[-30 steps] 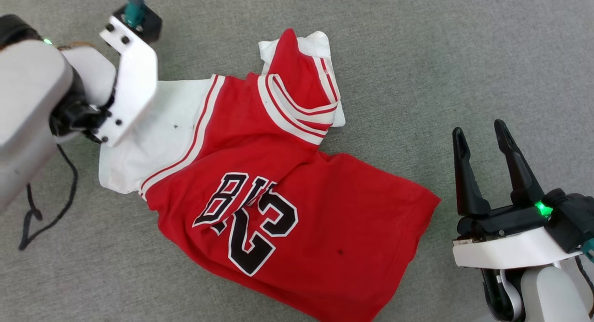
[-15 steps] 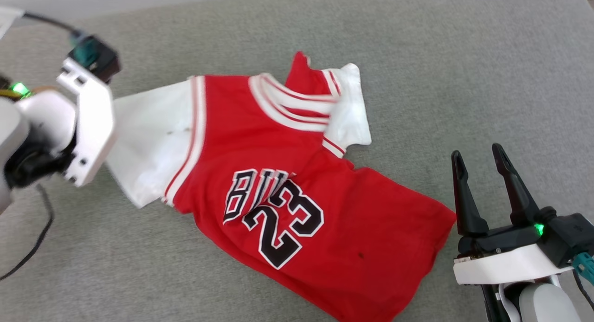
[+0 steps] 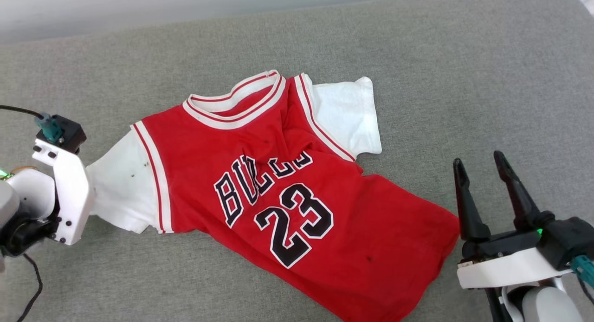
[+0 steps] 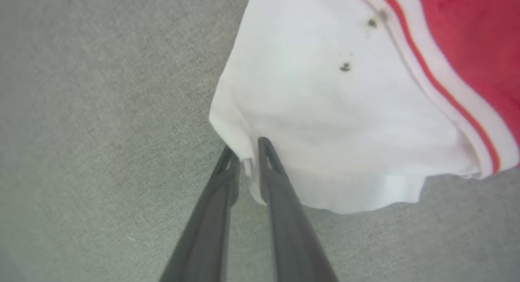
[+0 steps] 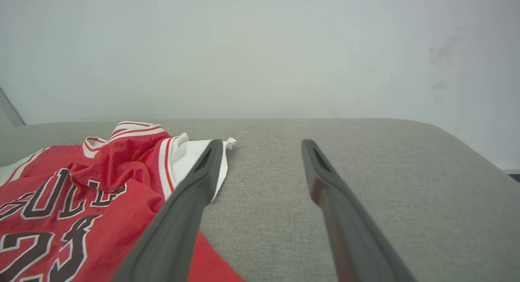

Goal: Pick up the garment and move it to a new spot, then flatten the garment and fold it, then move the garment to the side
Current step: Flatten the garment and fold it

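The garment (image 3: 278, 183) lies chest up on the grey cushion (image 3: 417, 80), its "BULLS" and "23" showing and the hem rumpled toward the lower right. In the left wrist view my left gripper (image 4: 247, 146) is shut on the edge of the white sleeve (image 4: 333, 111), with a fold of cloth pinched between the fingertips. In the head view the white wrist mount (image 3: 65, 192) covers those fingers at the sleeve (image 3: 116, 192). My right gripper (image 3: 478, 158) stands open just right of the hem, holding nothing. Its wrist view shows the gripper (image 5: 262, 143) over bare cushion beside the garment (image 5: 81, 184).
A pale wall (image 5: 260, 50) rises behind the cushion's far edge. The cushion rounds off at its far right corner (image 3: 575, 2). A black cable (image 3: 32, 285) hangs under the left arm. Bare cushion (image 3: 464, 80) lies right of and behind the garment.
The left gripper has shut on the white sleeve and pulled it left. The garment has swung round and its folded-over shoulder has opened out flat. The head camera has shifted. The right gripper stays open.
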You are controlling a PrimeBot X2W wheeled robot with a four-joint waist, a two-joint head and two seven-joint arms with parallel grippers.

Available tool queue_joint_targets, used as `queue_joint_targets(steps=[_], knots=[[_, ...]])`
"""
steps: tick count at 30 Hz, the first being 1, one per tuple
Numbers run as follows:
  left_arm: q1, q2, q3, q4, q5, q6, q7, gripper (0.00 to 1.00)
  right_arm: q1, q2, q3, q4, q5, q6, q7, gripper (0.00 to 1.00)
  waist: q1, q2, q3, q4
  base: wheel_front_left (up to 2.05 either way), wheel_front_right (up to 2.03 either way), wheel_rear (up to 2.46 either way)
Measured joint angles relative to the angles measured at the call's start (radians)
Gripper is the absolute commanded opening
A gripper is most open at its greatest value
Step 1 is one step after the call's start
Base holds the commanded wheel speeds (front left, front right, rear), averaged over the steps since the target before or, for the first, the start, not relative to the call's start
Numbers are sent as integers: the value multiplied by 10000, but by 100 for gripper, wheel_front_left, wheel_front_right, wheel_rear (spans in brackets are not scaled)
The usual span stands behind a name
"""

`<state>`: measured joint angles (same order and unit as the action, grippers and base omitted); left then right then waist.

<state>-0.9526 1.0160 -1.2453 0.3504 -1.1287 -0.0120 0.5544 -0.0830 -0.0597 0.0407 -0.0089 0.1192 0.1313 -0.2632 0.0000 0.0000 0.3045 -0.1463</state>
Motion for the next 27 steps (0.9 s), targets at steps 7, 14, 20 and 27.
queue_joint_targets(steps=[7,14,20,27], knots=[[-43,-219,297,-128,1561,454,-2934,100,-796,-984,-362,-176,-167,-2,13,100,-1,1,-529,164,0,0,0],[383,-485,961,-1078,2472,2343,-6142,100,-2710,-2926,136,-802,-188,0,1534,100,0,0,-920,712,0,0,0],[1313,-604,1655,-2370,2642,4389,-7835,100,-4482,-4968,2280,-529,1335,0,4982,100,-1,0,-1012,1249,0,0,0],[2190,-1206,2955,-3599,3425,6115,-8146,100,-6559,-6845,5018,-15,4418,0,9584,100,0,0,-656,1784,0,0,0]])
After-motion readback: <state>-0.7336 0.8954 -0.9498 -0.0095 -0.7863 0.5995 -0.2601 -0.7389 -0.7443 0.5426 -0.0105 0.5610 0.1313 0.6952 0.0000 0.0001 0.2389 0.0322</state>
